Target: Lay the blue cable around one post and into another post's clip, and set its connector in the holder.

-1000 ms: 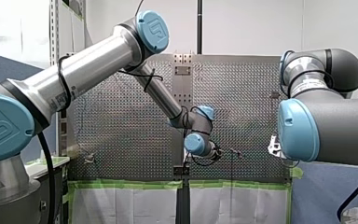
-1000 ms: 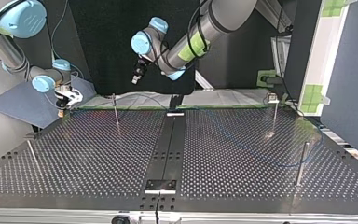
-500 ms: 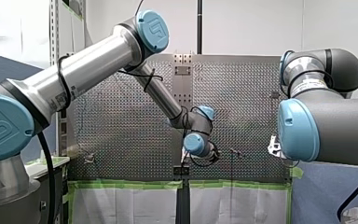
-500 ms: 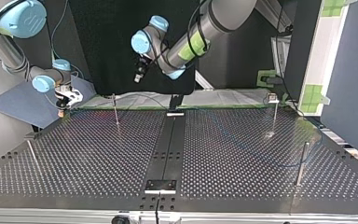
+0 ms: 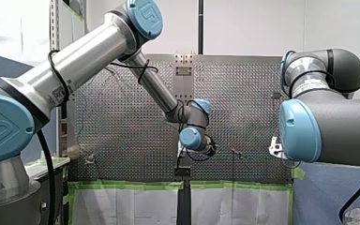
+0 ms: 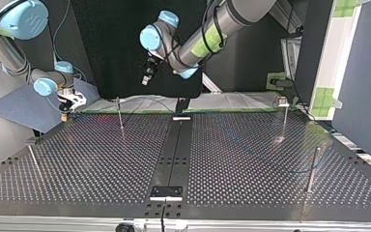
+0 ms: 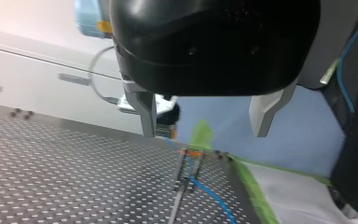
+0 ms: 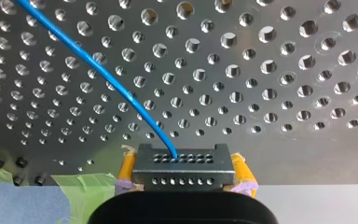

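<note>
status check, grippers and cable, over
Left gripper open, empty, over table, post ahead. Right gripper shut on connector; cable runs off across table.

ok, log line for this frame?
left gripper: open, empty, above table | right gripper: shut on connector | blue cable: runs from connector across table

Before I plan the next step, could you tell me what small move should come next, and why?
Probably my left gripper should keep moving left while my right gripper holds the connector still: the right one is shut on it, with the blue cable trailing over the table, while my left gripper hangs open and empty above.
</note>
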Available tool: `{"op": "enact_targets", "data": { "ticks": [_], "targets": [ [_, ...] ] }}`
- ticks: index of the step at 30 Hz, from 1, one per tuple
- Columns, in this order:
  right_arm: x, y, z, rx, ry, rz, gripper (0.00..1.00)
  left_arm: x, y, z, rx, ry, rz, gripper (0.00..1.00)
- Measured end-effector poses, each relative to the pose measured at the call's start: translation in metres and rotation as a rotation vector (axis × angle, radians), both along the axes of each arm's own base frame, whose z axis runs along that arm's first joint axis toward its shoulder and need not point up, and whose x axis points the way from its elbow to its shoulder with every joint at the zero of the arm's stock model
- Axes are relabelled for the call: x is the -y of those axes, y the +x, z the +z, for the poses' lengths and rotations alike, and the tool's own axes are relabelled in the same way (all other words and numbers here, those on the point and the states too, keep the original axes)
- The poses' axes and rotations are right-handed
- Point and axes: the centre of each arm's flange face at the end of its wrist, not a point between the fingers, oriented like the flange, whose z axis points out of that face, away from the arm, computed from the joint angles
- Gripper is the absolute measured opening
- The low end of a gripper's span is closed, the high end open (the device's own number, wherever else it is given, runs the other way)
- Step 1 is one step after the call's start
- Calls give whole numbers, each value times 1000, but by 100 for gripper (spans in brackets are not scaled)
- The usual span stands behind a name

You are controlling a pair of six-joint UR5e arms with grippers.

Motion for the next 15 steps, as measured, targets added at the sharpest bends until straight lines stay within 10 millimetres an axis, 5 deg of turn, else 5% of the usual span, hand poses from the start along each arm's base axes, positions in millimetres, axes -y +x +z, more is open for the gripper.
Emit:
{"op": "enact_targets", "data": {
  "ticks": [15],
  "targets": [
    [-2, 9, 0, -1, 6, 13, 0, -15, -22, 46, 56, -150, 2, 99]
  ]
}}
